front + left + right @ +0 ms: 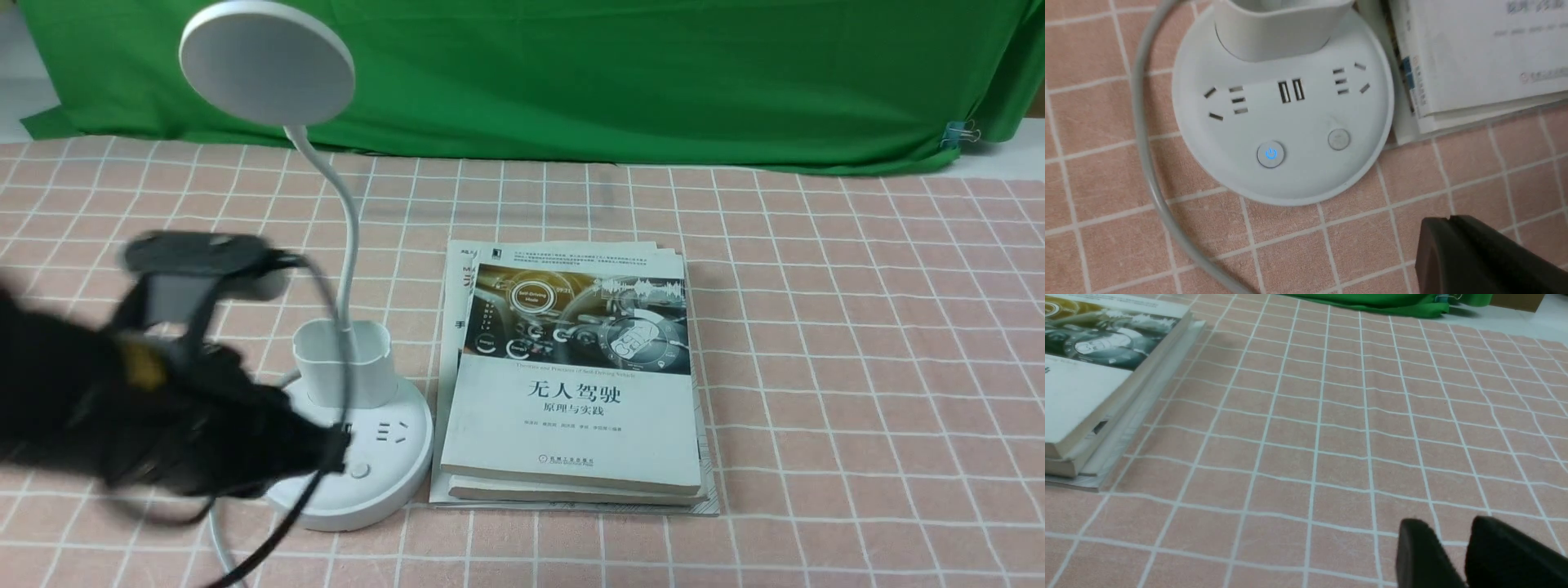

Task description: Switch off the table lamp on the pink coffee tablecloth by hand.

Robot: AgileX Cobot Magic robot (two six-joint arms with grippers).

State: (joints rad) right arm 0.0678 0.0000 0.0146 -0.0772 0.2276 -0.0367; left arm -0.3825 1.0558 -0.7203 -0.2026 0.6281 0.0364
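- Lamp (265, 69) in white plastic, standing on the left side of the pink coffee tablecloth (816, 327) in the front view; its flat round head tilts over a thin curved neck (347, 237).
- Below the neck, in that same view, a cup-shaped holder (343, 363) rises from the round base (359, 498).
- The left end effector (326, 453), dark and blurred, reaches in from the left and hides part of the base; I can't tell from that view whether the 2 touch.
- Just beside the base, on its right, sits a stack of books (571, 408), the top cover showing a car dashboard.
- Behind the tablecloth hangs a green cloth (653, 82), with a clip (962, 135) near its right end.
- In the left wrist view, I see 2 sets of socket slots, 2 USB ports (1291, 90) and 2 round buttons on the base; 1, the power button (1271, 154), glows blue, and the other (1339, 139) is plain.
- A pale cord (1143, 122) curves over the cloth there, and the left end effector's 2 dark fingertips look closed together, with nothing between them.
- The right wrist view shows the right end effector (1449, 524) parted, its 2 black fingers gripping nothing, well apart from the books.
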